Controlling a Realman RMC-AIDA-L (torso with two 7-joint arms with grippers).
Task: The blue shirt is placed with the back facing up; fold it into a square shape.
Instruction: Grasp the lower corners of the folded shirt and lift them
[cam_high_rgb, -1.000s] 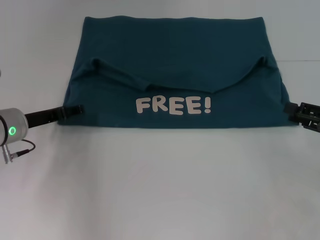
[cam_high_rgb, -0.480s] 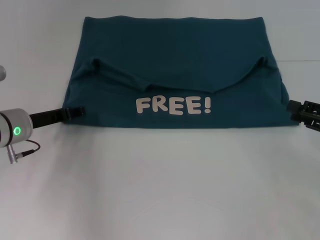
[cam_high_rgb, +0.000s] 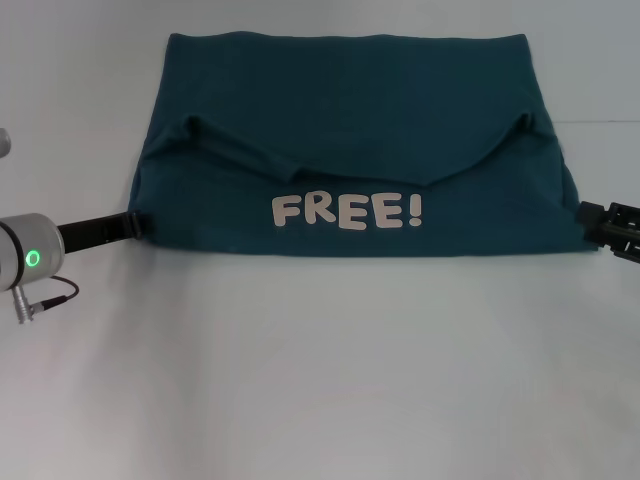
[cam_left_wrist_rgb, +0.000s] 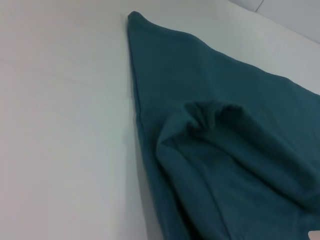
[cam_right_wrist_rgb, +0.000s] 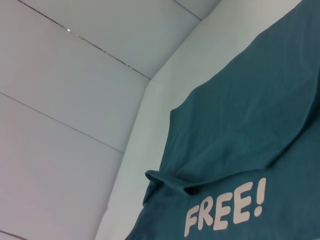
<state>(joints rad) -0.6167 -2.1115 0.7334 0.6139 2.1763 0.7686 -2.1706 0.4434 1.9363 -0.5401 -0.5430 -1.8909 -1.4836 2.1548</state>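
Left tool (cam_high_rgb: 140, 222) low over the desk (cam_high_rgb: 320, 380) at the blue shirt's (cam_high_rgb: 350, 110) left near corner, tip just touching the hem; fingers' gap not possible to tell. Right tool (cam_high_rgb: 590, 215) just beside the shirt's right near corner, well above the cloth, its opening likewise not possible to tell. Shirt lying flat and centred toward the desk's far side, near part folded up over itself with the cream "FREE!" lettering (cam_high_rgb: 347, 211) showing, sleeve folds bunched above it on both sides.
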